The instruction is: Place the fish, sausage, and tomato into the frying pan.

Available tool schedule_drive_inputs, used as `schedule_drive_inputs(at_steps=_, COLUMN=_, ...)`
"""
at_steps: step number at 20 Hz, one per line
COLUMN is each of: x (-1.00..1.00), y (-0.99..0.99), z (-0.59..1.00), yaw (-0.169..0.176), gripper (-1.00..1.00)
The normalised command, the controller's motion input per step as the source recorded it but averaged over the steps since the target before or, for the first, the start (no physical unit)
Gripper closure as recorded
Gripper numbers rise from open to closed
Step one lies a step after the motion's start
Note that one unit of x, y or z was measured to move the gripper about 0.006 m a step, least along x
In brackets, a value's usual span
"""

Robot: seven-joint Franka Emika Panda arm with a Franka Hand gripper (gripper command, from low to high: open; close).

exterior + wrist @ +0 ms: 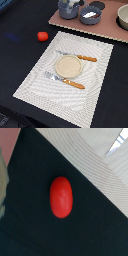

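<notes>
The tomato (43, 36), a small glossy red ball, lies on the dark table off the placemat's far corner on the exterior view's left. It fills the middle of the wrist view (61, 197), with the camera looking down on it. The blue-grey frying pan (90, 14) stands on the pink board at the back. A white piece inside it looks like the fish (88, 15). The sausage is too small and blurred to make out. A gripper finger shows in the wrist view.
A striped placemat (35, 80) holds a tan plate (67, 66), an orange-handled knife (80, 57) and a fork (67, 81). On the pink board (107, 27) stand a grey pot (68, 10), a cream bowl (123, 17) and a dark round lid (97, 5).
</notes>
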Motion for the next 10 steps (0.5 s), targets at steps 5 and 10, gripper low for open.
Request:
schedule_drive_inputs(at_steps=5, x=-0.68, y=-0.71, z=-0.32, yaw=0.000, gripper=-1.00)
schedule_drive_inputs(at_steps=10, x=-0.74, y=-0.61, z=-0.57, yaw=0.000, gripper=-1.00)
